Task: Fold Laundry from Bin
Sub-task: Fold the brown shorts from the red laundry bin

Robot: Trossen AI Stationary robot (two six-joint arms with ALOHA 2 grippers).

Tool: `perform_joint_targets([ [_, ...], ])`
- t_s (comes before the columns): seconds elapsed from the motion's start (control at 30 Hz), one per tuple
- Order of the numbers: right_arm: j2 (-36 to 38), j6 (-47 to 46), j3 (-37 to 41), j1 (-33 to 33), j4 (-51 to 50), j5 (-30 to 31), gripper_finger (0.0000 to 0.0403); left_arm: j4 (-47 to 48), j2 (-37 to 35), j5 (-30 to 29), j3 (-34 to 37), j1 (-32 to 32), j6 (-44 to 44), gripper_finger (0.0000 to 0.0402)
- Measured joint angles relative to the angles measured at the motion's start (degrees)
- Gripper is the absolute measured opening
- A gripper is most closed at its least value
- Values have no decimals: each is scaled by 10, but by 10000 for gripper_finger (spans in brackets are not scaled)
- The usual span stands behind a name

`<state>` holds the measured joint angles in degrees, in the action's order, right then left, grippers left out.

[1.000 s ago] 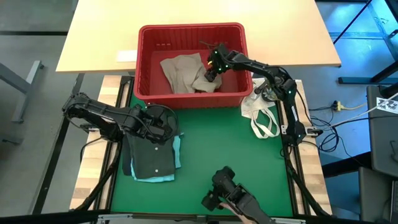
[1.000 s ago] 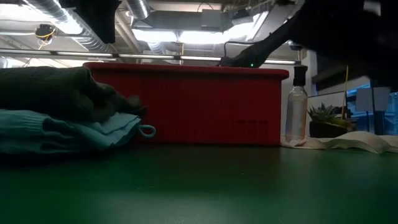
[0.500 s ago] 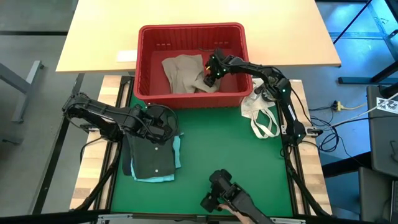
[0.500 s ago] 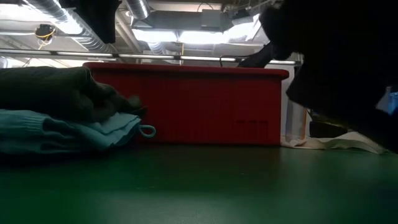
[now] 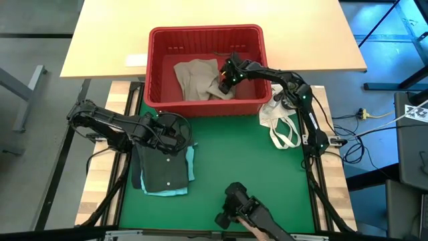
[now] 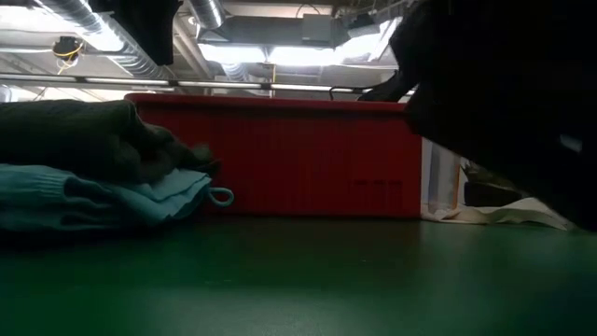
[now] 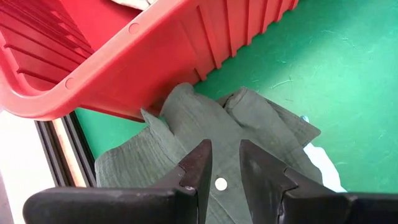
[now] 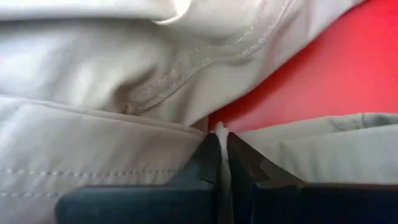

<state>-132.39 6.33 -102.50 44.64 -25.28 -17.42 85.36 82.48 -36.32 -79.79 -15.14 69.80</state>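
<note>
Fingers of the right gripper (image 5: 225,79) are being pressed together on a fold of the beige garment (image 5: 198,79), seen in the right wrist view as a thin edge of cloth (image 8: 221,134) pinched between the two dark tips. This garment is lying inside the red bin (image 5: 155,67) at the upper middle of the high view, with the right arm reaching in over the bin's right rim. Fingers of the left gripper (image 7: 222,165) are being kept slightly apart, with nothing gripped between them, well above the olive garment (image 5: 164,171) at the left of the green worktop (image 5: 247,157). That garment is being carried on a teal one (image 5: 190,164), both just below the bin. At the right of the bin, a white bag (image 5: 281,124) is lying on the worktop.
</note>
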Motion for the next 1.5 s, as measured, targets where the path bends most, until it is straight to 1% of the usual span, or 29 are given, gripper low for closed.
perform_joint_targets([
  [0.13,16,-4,2,-1,-7,-2,28,0,0,0,0,0,0,78],
  [0.3,61,-4,2,0,-2,-4,8,0,0,0,0,0,0,78],
  [0.43,103,-5,2,0,14,-8,16,0,0,0,0,0,0,78],
  [0.57,145,-5,1,0,24,-18,7,0,0,0,0,0,0,78],
  [0.77,199,-5,1,0,30,-18,9,0,0,-1,0,0,0,78],
  [0.87,225,-5,1,0,38,-18,5,-1,0,-12,0,0,0,78],
  [1.0,267,-5,1,0,56,-23,7,-2,0,-41,0,0,0,78],
  [1.17,327,-5,1,0,57,-61,4,-6,0,-81,0,0,0,78],
  [1.37,398,-43,1,0,69,-111,7,-6,0,-164,0,0,0,78],
  [1.5,436,-78,1,0,111,-152,4,-10,0,-236,0,0,0,78],
])
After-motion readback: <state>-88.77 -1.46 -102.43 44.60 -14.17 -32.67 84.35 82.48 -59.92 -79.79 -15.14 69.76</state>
